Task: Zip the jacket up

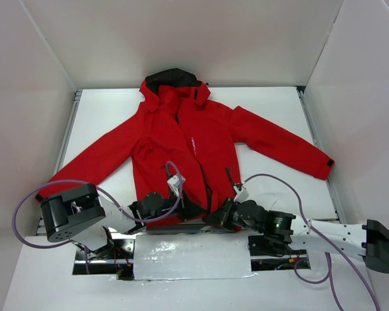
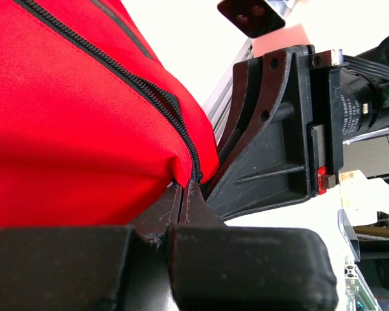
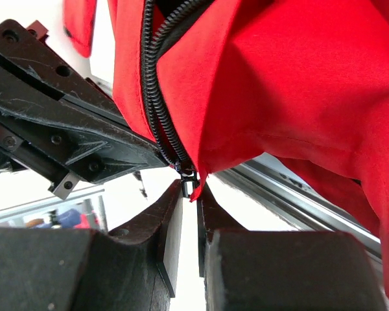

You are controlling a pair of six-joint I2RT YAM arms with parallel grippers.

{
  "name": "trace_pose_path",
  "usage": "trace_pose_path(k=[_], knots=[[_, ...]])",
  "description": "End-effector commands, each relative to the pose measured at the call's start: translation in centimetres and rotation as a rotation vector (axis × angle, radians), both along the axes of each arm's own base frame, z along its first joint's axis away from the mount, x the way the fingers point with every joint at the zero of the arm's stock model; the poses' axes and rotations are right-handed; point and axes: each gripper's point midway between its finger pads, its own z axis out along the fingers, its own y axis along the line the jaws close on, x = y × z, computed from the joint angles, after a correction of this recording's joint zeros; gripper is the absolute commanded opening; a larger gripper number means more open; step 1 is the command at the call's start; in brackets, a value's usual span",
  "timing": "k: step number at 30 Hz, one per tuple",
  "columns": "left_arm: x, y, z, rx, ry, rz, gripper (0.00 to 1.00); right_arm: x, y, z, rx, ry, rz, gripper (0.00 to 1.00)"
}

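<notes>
Jacket (image 1: 181, 139) lies flat on the table (image 1: 272, 107), front up and sleeves spread. The hood (image 1: 172, 79) is at the end farthest from both grippers, and the hem sits right at their fingertips. From above I cannot tell how far up the front is already joined.

Left gripper (image 1: 189, 210): clenched on the hem at the foot of the zipper (image 2: 136, 81). Red cloth bulges up out of the fingertips, and the teeth run away up and to the left.

Right gripper (image 1: 214, 216): just beside the left one, bodies nearly touching. Its fingers are pinched down to a narrow slit on the zipper's lowest end, with a small black piece and a corner of red cloth at the tips. Slider or end pin? Too small to tell.

Handling, as I judge it:
- The jacket is light, soft and floppy. The shell will bunch, and probably slide on the smooth table, if pulled with nothing holding it back.
- The zipper tape is the stiffest part and the best place to grip. The thin hem edge could slip out of a pinch.
- One gripper should anchor the hem below the slider and keep the tape taut. The other should take the pull tab and draw it away from itself toward the hood.
- Risk: loose cloth beside the teeth getting caught.
</notes>
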Motion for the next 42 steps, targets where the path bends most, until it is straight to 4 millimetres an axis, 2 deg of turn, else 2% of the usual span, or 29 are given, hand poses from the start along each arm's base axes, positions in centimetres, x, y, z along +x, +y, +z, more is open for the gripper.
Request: trace_pose_path(k=[1,7,10,11,13,15,19,24,26,29,34,38,41,42], knots=[[0.7,-0.2,0.7,-0.016,-0.057,0.007,0.00,0.6,-1.6,-0.8,-0.155,-0.033,-0.020,0.03],[0.3,-0.8,0.7,-0.018,-0.059,-0.027,0.00,1.3,-2.0,-0.9,-0.281,-0.065,0.022,0.02],[0.3,-0.9,0.7,-0.009,-0.063,-0.027,0.00,2.4,-2.4,-0.4,-0.324,-0.106,0.049,0.01],[0.4,-0.9,0.5,0.004,-0.060,-0.024,0.00,3.5,-2.8,0.1,-0.326,-0.109,0.021,0.01],[0.4,-0.9,0.4,0.016,-0.063,-0.021,0.00,3.5,-3.1,0.3,-0.342,-0.117,0.061,0.00],[0.6,-0.9,0.0,0.047,-0.066,-0.007,0.00,4.4,-3.5,1.7,-0.334,-0.139,0.038,0.00],[0.8,-1.1,-0.7,0.111,-0.074,0.011,0.00,4.2,-3.0,3.6,-0.313,-0.170,0.122,0.00],[0.4,-1.6,-1.5,0.168,-0.085,-0.005,0.00,4.4,-3.1,3.1,-0.374,-0.157,0.171,0.00],[0.7,-1.8,-1.7,0.190,-0.101,0.008,0.00,4.0,-2.7,3.5,-0.359,-0.159,0.222,0.00],[0.3,-2.0,-1.9,0.204,-0.113,-0.007,0.00,4.7,-3.4,4.0,-0.386,-0.172,0.225,0.00],[-0.1,-2.2,-2.6,0.237,-0.111,-0.022,0.00,6.7,-3.9,6.4,-0.339,-0.196,0.190,0.00],[-0.1,-2.2,-3.1,0.269,-0.105,-0.017,0.00,7.5,-3.6,9.6,-0.286,-0.252,0.192,0.00],[-0.4,-2.2,-2.9,0.251,-0.107,-0.020,0.00,8.3,-3.7,9.6,-0.313,-0.249,0.178,0.00],[-0.5,-2.1,-2.9,0.246,-0.108,-0.020,0.00,8.8,-3.7,8.6,-0.339,-0.215,0.174,0.00]])
